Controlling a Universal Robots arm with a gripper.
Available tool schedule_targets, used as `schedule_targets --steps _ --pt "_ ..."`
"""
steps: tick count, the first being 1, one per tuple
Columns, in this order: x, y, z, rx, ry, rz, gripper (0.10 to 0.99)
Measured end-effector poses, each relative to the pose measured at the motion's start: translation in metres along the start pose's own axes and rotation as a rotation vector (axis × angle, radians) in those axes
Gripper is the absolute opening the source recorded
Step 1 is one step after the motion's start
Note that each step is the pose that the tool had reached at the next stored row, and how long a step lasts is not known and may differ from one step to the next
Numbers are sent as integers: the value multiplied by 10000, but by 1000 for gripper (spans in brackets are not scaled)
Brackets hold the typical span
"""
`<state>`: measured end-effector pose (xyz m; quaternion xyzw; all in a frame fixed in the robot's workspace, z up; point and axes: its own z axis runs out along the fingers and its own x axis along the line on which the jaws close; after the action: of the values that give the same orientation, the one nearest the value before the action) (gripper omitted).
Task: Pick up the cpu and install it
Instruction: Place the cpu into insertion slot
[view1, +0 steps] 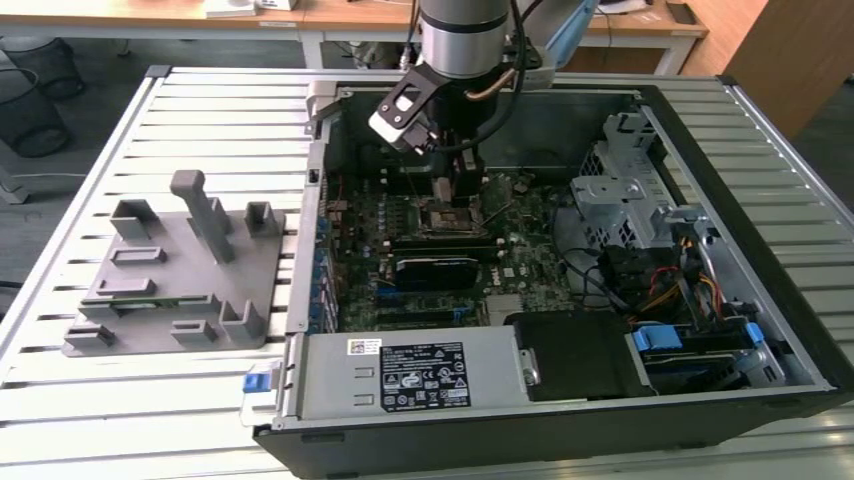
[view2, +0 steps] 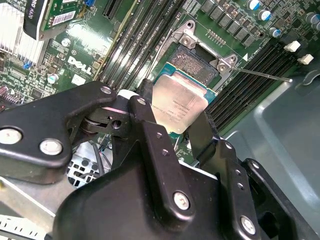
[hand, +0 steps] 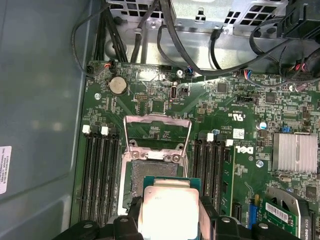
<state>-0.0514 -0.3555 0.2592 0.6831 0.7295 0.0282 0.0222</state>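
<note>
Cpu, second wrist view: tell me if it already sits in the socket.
No: the cpu is clamped between the fingers, and the socket beyond it lies partly bare.

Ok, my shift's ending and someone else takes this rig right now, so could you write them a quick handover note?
Jaws: shut on the chip, gripping it by two opposite edges.
Chip: inside the open computer case, held over the board's socket; the socket's metal frame is flipped up.
Done: chip picked up and carried to the socket.
Left: chip not yet seated in the socket; frame not yet closed.
</note>
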Motion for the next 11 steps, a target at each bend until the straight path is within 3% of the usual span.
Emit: schedule_targets --steps 11 --pt "2 -2 79 -1 -4 55 533"
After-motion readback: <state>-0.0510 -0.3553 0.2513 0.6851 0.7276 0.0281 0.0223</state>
